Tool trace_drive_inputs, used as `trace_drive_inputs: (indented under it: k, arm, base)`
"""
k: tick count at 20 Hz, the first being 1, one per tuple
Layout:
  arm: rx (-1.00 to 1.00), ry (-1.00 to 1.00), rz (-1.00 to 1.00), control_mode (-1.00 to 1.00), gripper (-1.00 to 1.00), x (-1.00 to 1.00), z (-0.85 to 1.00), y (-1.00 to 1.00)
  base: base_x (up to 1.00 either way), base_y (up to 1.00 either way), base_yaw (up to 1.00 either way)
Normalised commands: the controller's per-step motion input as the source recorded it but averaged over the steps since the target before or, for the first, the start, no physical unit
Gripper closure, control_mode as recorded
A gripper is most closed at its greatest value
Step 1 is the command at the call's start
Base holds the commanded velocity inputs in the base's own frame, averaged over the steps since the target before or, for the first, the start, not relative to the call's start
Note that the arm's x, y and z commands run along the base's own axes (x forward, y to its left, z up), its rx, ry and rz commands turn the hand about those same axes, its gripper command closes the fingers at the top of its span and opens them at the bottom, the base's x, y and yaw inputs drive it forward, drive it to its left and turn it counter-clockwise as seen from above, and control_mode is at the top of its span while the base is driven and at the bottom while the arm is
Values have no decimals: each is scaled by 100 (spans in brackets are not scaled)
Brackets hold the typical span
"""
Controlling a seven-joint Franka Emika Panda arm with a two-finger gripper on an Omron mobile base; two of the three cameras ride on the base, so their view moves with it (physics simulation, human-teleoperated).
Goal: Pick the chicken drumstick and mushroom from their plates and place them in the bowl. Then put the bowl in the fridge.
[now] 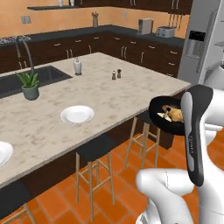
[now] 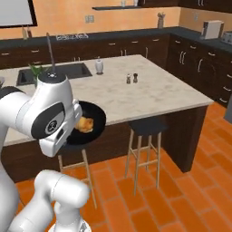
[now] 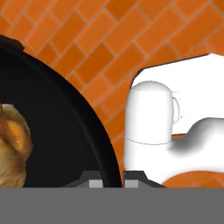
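The black bowl (image 1: 158, 118) (image 2: 96, 118) hangs in the air off the island's near edge, over the orange floor. In it lies the golden-brown chicken drumstick (image 1: 173, 113) (image 2: 85, 124) (image 3: 12, 144), with the pale mushroom (image 1: 162, 116) beside it. In the hand view my gripper (image 3: 113, 180) is shut on the bowl's rim (image 3: 87, 118), one fingertip on each side of it. Two white plates (image 1: 77, 114) (image 1: 2, 152) rest bare on the island. The silver-grey fridge (image 1: 199, 42) stands at the far right, beyond the island.
Wooden stools (image 1: 92, 154) (image 2: 146, 128) stand under the island's edge. On the marble top (image 1: 131, 94) are salt and pepper shakers (image 1: 116, 75), a white bottle (image 1: 78, 66), a potted plant (image 1: 29, 85) and a sink (image 1: 33, 78). Dark cabinets line the back wall.
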Motion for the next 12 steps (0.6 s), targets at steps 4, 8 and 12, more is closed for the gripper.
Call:
trace_drive_inputs:
  k: [4,8,12]
  arm:
    - [0,0,0,100,100,0,0,0]
    - [0,0,0,100,100,0,0,0]
    - [0,0,0,100,100,0,0,0]
  base:
    - [0,-100,25]
    - [3,-100,29]
    - [19,-100,22]
